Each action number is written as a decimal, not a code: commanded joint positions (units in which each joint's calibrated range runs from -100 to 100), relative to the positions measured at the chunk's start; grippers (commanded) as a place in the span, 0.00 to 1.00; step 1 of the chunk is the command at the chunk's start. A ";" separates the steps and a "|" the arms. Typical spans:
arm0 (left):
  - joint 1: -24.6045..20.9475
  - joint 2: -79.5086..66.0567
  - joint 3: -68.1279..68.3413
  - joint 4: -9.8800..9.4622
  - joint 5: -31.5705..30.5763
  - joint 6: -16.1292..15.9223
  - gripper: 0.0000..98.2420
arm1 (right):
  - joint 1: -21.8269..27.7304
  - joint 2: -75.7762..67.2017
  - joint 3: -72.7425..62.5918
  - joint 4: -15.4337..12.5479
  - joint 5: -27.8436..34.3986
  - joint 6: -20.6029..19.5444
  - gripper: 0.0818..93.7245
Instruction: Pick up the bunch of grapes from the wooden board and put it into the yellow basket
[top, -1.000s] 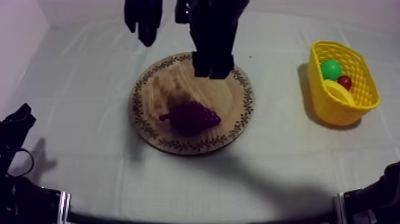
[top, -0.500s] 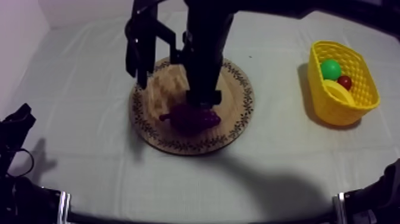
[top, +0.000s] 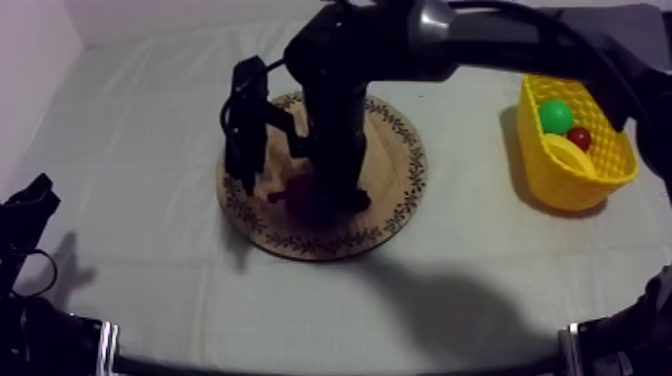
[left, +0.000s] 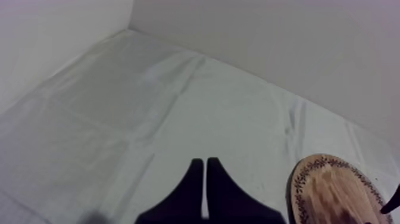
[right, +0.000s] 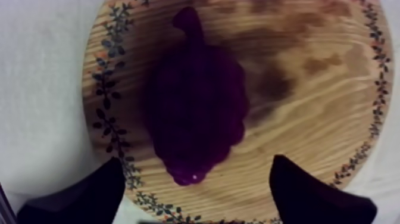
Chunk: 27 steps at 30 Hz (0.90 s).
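Grapes (right: 196, 113), a dark purple toy bunch, lie on the round wooden board w/ patterned rim (right: 309, 107). My right gripper (right: 197, 168) is over them, its black fingers spread wide, one each side of the bunch's near end and clear of it. Left gripper (left: 205, 164) has its fingers pressed together on nothing, over the grey-white cloth (left: 149, 107) beside the board. Yellow plastic basket (top: 580, 180) sits well apart at the table's right, w/ a green ball (top: 556, 115) & small red fruit (top: 579, 137) inside.
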 joint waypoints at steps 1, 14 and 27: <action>-0.01 0.03 0.04 0.01 0.03 0.01 0.00 | -0.04 1.17 -0.44 -0.06 -0.34 -0.21 0.85; -0.01 0.03 0.04 0.01 0.03 0.01 0.00 | 0.18 6.49 -4.94 0.12 -0.71 -0.87 0.75; -0.01 0.03 0.04 0.01 0.03 0.01 0.00 | -0.10 6.71 -3.59 0.30 -2.73 -2.21 0.46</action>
